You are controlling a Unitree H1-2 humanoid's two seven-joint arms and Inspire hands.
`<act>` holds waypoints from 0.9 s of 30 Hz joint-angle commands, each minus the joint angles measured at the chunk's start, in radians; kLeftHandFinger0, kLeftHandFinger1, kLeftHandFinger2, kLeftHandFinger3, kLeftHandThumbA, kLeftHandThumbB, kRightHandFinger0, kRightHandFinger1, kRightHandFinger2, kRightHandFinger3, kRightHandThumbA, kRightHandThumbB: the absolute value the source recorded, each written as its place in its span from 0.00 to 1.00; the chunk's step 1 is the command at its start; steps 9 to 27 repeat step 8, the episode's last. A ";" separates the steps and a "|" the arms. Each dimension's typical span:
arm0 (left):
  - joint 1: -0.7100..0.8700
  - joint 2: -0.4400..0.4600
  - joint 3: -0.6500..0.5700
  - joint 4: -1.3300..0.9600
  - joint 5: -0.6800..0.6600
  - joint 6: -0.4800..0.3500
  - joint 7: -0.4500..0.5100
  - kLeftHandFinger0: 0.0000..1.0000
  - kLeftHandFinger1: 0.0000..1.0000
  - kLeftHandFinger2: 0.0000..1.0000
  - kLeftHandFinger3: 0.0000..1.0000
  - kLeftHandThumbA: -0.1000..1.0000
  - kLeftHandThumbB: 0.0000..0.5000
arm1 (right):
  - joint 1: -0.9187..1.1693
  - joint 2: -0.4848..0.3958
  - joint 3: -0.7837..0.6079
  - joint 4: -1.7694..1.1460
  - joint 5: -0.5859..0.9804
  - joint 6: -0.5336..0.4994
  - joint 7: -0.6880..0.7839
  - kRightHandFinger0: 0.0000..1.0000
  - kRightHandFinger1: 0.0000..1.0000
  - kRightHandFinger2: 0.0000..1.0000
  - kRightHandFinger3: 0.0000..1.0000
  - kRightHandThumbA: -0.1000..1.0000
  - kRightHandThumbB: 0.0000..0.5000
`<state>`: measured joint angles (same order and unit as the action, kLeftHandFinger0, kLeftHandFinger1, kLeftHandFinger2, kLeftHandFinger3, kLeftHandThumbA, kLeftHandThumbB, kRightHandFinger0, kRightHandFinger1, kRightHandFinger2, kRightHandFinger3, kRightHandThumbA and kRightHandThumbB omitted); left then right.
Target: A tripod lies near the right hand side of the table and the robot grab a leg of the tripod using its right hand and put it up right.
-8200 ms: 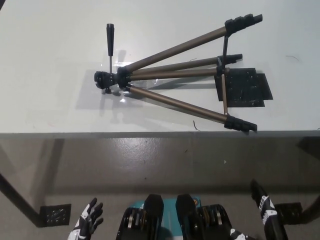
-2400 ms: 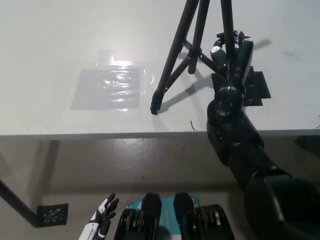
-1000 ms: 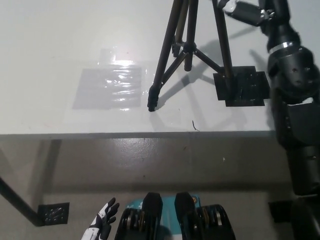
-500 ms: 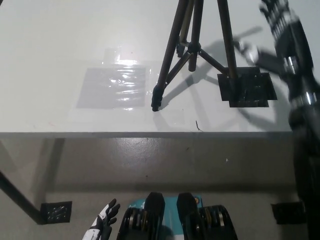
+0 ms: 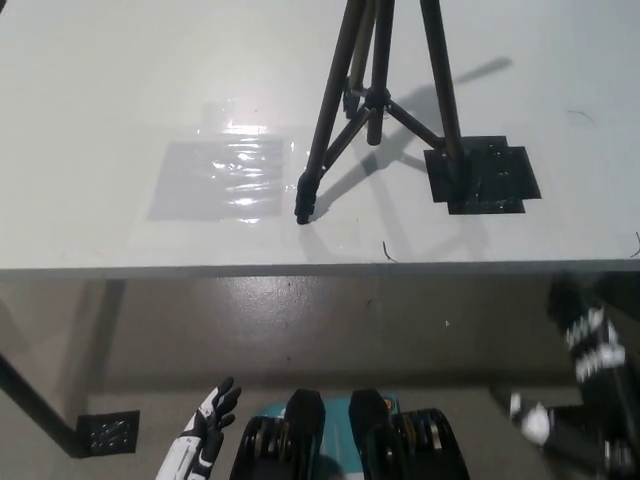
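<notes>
Tripod [image 5: 385, 95] stands upright on the tabletop [image 5: 120, 90], upper middle-right of frame, legs spread, top cut off by the upper edge. Nearest leg's foot [image 5: 303, 212] sits on the tabletop near the front edge, just right of a clear glossy film patch [image 5: 222, 178]. Right leg's foot lands on the black tape patch [image 5: 485, 177]. Centre brace hub [image 5: 376, 97] sits between the legs, struts running out to each.

My right hand [image 5: 590, 335] is at lower right of frame, below the table's front edge, well apart from the tripod and holding nothing. It's motion-blurred; can't tell whether the fingers are apart or together.

My left hand [image 5: 205, 430] rests at lower left, off the tabletop, fingers spread, empty.

Floor below shows a black square marker [image 5: 108, 432] at lower left, by a dark table leg [image 5: 35, 395].
</notes>
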<state>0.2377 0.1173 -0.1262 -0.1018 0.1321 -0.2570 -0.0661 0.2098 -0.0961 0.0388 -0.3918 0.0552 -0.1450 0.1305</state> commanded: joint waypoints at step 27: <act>-0.034 0.017 0.011 -0.006 -0.066 -0.068 -0.027 1.00 1.00 1.00 1.00 1.00 1.00 | 0.036 -0.001 0.040 0.239 -0.017 -0.325 0.025 1.00 1.00 1.00 1.00 1.00 1.00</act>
